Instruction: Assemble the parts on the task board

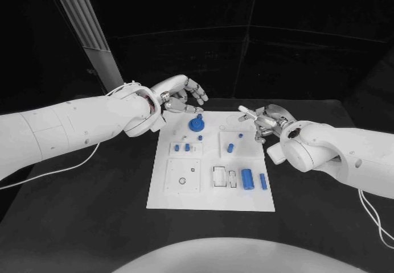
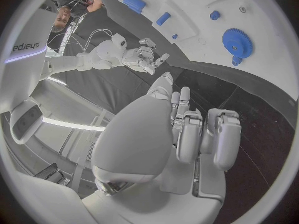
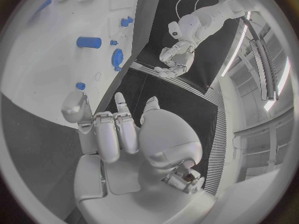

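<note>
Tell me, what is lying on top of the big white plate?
On the white task board lie small blue parts: a round blue gear, a blue cylinder and smaller pegs. Whatever lies beneath the gear is covered.

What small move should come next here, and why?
Probably the left hand should come down toward the blue gear, the part nearest its fingers. Both hands hold nothing and hover off the far corners of the task board; the right hand sits beside the far right edge. The parts still lie untouched on the board.
</note>
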Tool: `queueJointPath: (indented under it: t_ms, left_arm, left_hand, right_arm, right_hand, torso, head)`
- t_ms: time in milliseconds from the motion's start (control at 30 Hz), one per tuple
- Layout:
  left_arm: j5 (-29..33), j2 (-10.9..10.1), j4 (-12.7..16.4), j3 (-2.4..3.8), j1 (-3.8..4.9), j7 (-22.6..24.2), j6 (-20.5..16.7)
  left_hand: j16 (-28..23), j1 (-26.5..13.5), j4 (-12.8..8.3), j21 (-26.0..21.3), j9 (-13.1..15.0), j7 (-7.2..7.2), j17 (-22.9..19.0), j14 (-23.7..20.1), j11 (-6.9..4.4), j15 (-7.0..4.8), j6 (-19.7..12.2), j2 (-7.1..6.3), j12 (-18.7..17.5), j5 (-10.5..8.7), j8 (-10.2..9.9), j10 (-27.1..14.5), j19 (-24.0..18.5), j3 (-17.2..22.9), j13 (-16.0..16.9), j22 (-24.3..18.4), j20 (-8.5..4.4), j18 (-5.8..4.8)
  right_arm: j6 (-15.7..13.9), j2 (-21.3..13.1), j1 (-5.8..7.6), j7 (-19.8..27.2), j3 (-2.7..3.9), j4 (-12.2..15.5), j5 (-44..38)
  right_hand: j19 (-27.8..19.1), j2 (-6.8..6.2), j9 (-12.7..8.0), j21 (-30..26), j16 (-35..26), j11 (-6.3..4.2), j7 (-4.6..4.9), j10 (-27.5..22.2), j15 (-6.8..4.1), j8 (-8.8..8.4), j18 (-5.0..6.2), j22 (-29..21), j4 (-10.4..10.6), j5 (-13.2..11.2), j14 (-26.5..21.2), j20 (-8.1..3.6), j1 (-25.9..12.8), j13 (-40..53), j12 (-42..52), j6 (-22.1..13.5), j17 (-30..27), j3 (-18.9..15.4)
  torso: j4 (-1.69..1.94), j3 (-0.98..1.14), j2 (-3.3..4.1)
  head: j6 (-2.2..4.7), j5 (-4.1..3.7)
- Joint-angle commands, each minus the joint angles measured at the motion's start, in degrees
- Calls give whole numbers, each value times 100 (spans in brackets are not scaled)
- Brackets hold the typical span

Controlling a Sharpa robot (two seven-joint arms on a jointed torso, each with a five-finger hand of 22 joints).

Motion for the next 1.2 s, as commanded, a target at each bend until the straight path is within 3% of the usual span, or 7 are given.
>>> queueJointPath:
  t_ms: [33, 200, 300, 433, 933, 1067, 1200]
  left_arm:
    - [-1288, 100, -111, 3, -19, 182, 60]
    - [-2304, 239, -214, 3, -58, 65, 114]
    - [-2786, 302, -253, 3, -84, -33, 190]
    - [-3130, 365, -297, 3, -120, -110, 284]
    - [-3953, 494, -366, 3, -278, -242, 508]
    - [-3999, 512, -381, 3, -312, -282, 514]
    - [-4118, 541, -401, 3, -355, -376, 477]
  left_hand:
    - [17, 101, 1, 23, -147, -33, 1509, 604, -10, -23, 108, 22, -77, -264, -160, 102, 600, 105, -232, 1509, 4, -38]
    - [17, 212, 13, 23, -374, -82, 1509, 604, -56, -53, 355, 44, -209, -627, -377, 347, 600, 303, -630, 1509, -26, -38]
    - [17, 262, 11, 23, -442, -97, 1509, 604, -61, -64, 473, 73, -271, -943, -434, 436, 600, 379, -767, 1509, -35, -38]
    - [17, 221, 20, 23, -497, -100, 1509, 604, -60, -62, 572, 73, -331, -1094, -479, 472, 600, 386, -869, 1509, -36, -38]
    - [17, 145, 10, 23, -570, -162, 1509, 604, -120, -125, 898, 10, -448, -1126, -504, 556, 600, 311, -907, 1509, -80, -38]
    - [17, 192, 3, 23, -596, -160, 1509, 604, -123, -130, 890, -9, -482, -1126, -544, 543, 600, 314, -909, 1509, -94, -38]
    - [17, 386, -16, 23, -687, -118, 1509, 604, -102, -146, 726, 27, -613, -1126, -707, 404, 600, 415, -914, 1509, -119, -38]
  right_arm:
    - [-127, -8, 8, 213, 3, 23, -161]
    - [-134, -16, 8, 224, 3, 34, -171]
    - [-134, -22, 8, 221, 3, 40, -174]
    - [-134, -24, 8, 218, 3, 43, -175]
    - [-154, -18, 8, 236, 3, 41, -176]
    - [-150, -18, 8, 234, 3, 42, -176]
    - [-137, -13, 8, 225, 3, 38, -176]
  right_hand:
    - [33, 5, -4, 10, 26, -34, -13, 345, -44, 22, 7, 623, -16, 36, 295, -13, 48, 1248, 26, -36, 1131, -30]
    - [33, 5, -4, 10, 26, -34, -13, 345, -44, 22, 7, 623, -16, 36, 295, -13, 48, 1248, 26, -36, 1131, -30]
    - [33, 5, -4, 10, 26, -34, -13, 345, -44, 22, 7, 623, -16, 36, 295, -13, 48, 1248, 26, -36, 1131, -30]
    - [33, 5, -4, 10, 26, -34, -13, 345, -44, 22, 7, 623, -16, 36, 295, -13, 48, 1248, 26, -36, 1131, -30]
    - [44, 3, -4, 21, 29, -35, -14, 340, -45, 26, 4, 629, -17, 37, 299, -13, 64, 1242, 22, -35, 1135, -31]
    - [44, 3, -4, 21, 29, -35, -14, 340, -45, 26, 4, 629, -17, 37, 299, -13, 64, 1242, 22, -35, 1135, -31]
    - [44, 3, -4, 21, 29, -35, -14, 340, -45, 26, 4, 629, -17, 37, 299, -13, 64, 1242, 22, -35, 1135, -31]
  torso:
    - [0, 2, -2]
    - [3, 0, -1]
    - [8, 2, 1]
    - [12, 3, -4]
    - [8, 0, -3]
    - [11, 0, -2]
    - [10, 0, -3]
  head:
    - [-20, -1]
    - [-35, -13]
    - [-42, -16]
    - [-47, -16]
    - [-24, 3]
    - [-20, 5]
    - [-17, 5]
